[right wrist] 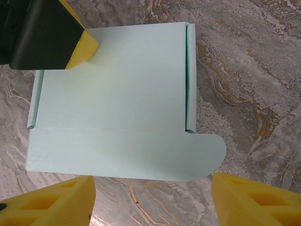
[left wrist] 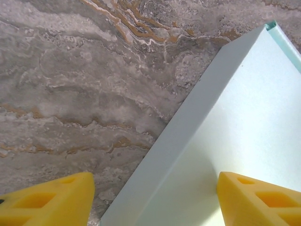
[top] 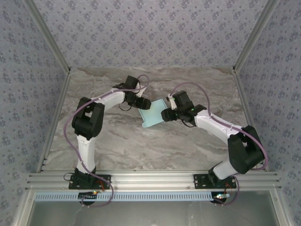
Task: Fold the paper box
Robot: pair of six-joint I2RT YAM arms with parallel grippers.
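Observation:
The paper box lies near the middle of the table as a pale turquoise flat box. Its flap, which ends in a rounded tab, is spread toward my right gripper. In the right wrist view the box top has narrow side walls turned up at both edges. My left gripper is open at the box's far corner. One of its yellow fingertips rests on the top panel, and the other stands over bare table. My right gripper is open just off the flap's free edge, with nothing between its fingers.
The marble-patterned table is walled by patterned panels on the left, back and right. An aluminium rail runs along the near edge with both arm bases on it. The left wrist view has the box's slanting side wall beside bare table.

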